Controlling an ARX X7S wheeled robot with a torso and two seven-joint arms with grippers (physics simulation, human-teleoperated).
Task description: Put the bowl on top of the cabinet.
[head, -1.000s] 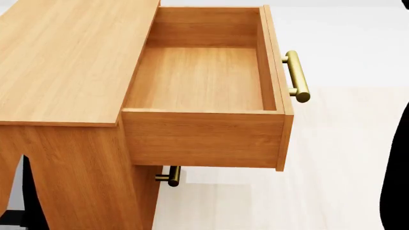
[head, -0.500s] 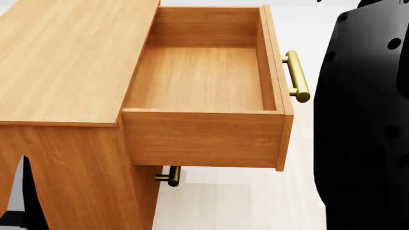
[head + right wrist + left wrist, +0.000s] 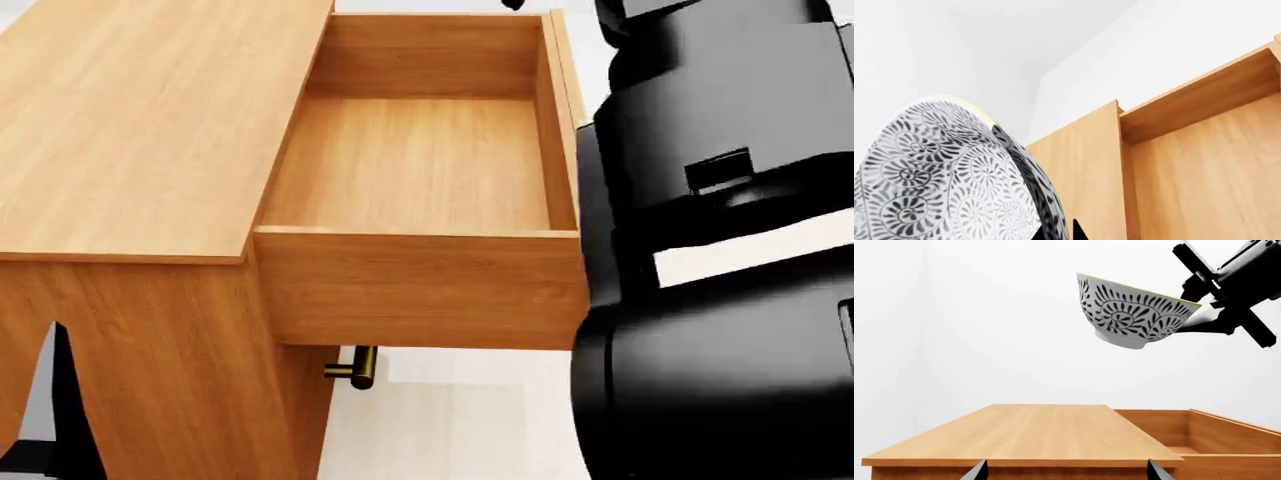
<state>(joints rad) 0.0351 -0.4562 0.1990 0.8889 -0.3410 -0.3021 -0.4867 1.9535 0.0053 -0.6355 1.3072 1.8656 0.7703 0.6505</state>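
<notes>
Bowl [image 3: 1134,312]: one, deep, white with dense dark floral scrollwork and pale yellow rim, tilted, held at its rim by the right gripper [image 3: 1201,302] jaws, high above the cabinet [image 3: 1034,432]. One drawer [image 3: 420,170] stands open. Left gripper [image 3: 1067,475]: jaws apparently wide, empty.

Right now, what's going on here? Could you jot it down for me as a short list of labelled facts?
Bowl: patterned bowl, held up in the air and tilted, above the level of the cabinet top
Holder: right claw gripping the bowl's rim
Left claw: only its two fingertips show, set apart, nothing between them
Cabinet: light wooden cabinet with a flat top
Drawer: top drawer pulled open, nothing visible inside
Handle: a brass handle shows below the open drawer
Task status: bowl not yet on the cabinet
</notes>
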